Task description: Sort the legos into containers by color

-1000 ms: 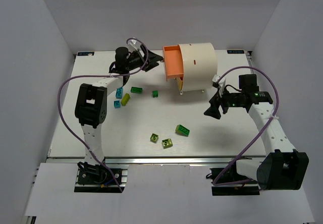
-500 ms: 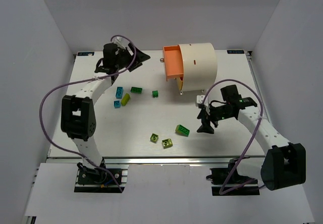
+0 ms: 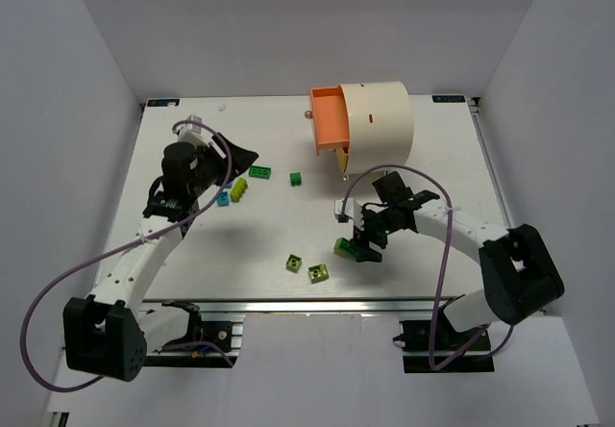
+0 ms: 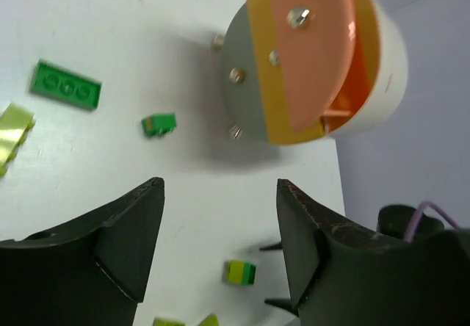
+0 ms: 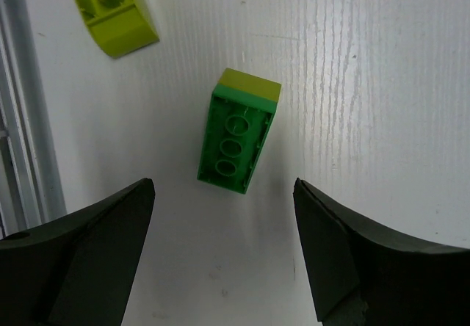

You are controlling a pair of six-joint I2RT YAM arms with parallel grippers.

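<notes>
Lying on side: drum [image 3: 380,124], contents unclear | L hand [image 4: 220,190] open | R hand [image 5: 222,186] open over green lego [image 5: 236,139]

The left arm [image 3: 144,246] and the right arm [image 3: 456,223] are slim white links joined by chunky black joint housings [image 3: 101,336]. A purple cable [image 3: 43,292] loops loosely along each arm. The fingers [image 4: 128,241] are matt black: broad, smooth wedges that taper to blunt tips, with a small round hole set behind one of them.
</notes>
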